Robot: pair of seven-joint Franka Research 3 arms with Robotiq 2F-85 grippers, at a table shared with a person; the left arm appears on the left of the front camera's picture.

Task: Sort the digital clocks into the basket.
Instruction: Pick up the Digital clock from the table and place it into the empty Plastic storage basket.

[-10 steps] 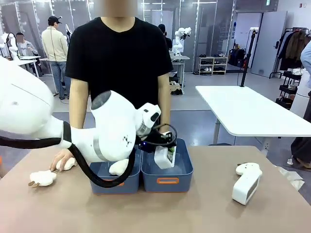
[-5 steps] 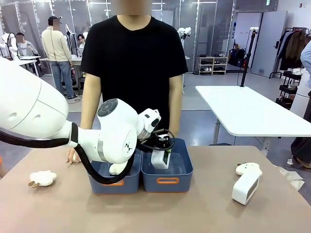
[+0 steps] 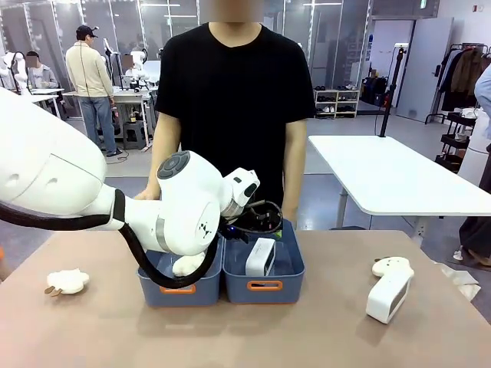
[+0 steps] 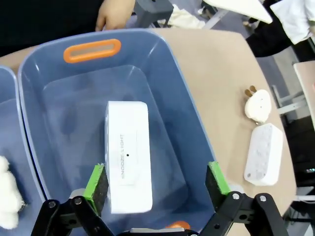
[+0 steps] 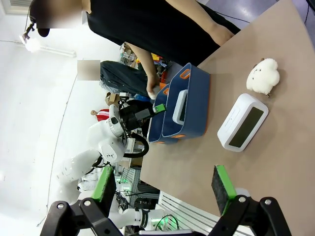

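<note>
Over the right basket (image 3: 288, 277) we see our left fingers (image 4: 97, 182) spread wide, holding nothing; one clock (image 4: 127, 156) lies below them on the basket floor, with bare room at either side. Right of it, open table (image 3: 322, 330) surrounds the second clock (image 3: 387, 295), a toy (image 3: 391, 267) just behind. Our right fingers (image 5: 222, 183) gape empty.

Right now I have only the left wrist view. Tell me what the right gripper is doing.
Observer: The right gripper is open and empty, facing the second digital clock from a distance.
Operator: Give me that clock's screen side.
Observer: Its dark screen faces the right gripper's camera.
Operator: Check the left end of the table.
Observer: A cloud toy lies there, left of the other bin.
</note>
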